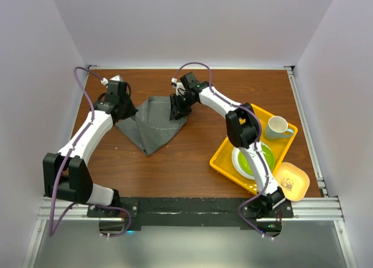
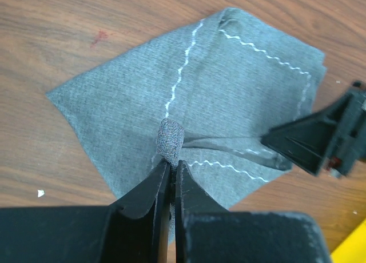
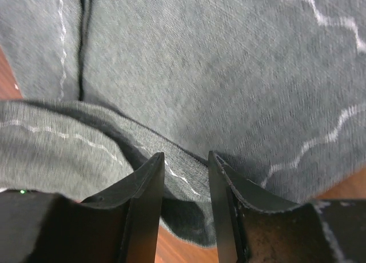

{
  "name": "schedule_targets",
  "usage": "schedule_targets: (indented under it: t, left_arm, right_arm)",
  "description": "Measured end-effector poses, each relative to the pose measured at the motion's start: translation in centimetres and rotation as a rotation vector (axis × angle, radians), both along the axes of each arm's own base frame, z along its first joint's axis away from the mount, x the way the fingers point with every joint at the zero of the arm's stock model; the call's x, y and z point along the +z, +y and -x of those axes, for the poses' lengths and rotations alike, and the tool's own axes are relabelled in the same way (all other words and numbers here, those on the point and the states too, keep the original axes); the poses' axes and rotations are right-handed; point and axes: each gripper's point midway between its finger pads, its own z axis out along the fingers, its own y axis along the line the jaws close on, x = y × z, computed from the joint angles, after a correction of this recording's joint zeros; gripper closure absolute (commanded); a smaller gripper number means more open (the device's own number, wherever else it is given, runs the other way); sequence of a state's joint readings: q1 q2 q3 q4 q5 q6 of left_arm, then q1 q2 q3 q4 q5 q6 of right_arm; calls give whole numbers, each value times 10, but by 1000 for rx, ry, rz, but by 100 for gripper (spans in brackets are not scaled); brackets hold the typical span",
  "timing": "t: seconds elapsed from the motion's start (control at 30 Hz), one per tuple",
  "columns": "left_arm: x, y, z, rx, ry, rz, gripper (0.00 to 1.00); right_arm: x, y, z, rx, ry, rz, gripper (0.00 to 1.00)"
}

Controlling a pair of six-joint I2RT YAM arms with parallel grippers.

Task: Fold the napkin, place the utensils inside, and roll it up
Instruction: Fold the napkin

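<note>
Obs.: the napkin (image 1: 154, 128) is lying on the table (image 1: 192, 163), far of centre and a little to the left, well apart from the yellow tray (image 1: 221, 159) on the right. It is sitting as a loose triangle, its point facing the near edge, with one layer doubled over another and the pale stitched line showing on both.

Left gripper (image 2: 171, 163): I am pinching a small tuft of the cloth, jaws pressed together on it at the left side of the napkin. A raised crease is running from that tuft toward my other claw.

Right gripper (image 3: 186, 157): my jaws are standing apart, straddling a folded edge at the napkin's right side (cloth is showing in the gap; I am not seeing it clamped).

Handling, my judgement: the cloth is looking light, thin and limp, so it is going to sag, bunch and drag instead of holding a line. It is neither slippery nor fragile. I am rating the corners and the stitched hem as the best places to take hold, both layers together, so the fold is travelling as one sheet.
</note>
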State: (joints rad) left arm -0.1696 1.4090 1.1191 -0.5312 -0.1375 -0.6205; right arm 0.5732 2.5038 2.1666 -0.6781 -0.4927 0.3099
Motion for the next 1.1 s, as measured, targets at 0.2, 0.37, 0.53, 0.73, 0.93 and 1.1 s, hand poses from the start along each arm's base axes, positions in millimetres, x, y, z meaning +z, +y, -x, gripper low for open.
schedule_targets:
  t: [0.2,0.37,0.53,0.73,0.93,1.1]
  left_arm:
    - [-18,13,-6,15,40,-27,97]
    - [-21,24,-8,15,47,-60,92]
    - [-25,29,-11,8,50,-77,92]
    - [-42,34,-14,0,88,-103,91]
    - [-59,46,-16,-5,120,-152,91]
    - [-80,51,-16,-18,166,-172,91]
  right_arm:
    - [6,-13,9,-8,21,20,63]
    - [9,-24,13,-19,33,26,64]
    - [7,-33,20,-26,60,32,64]
    - [2,-36,24,-25,86,31,65]
    - [1,-38,24,-27,91,30,66]
    - [2,-37,25,-24,94,24,67]
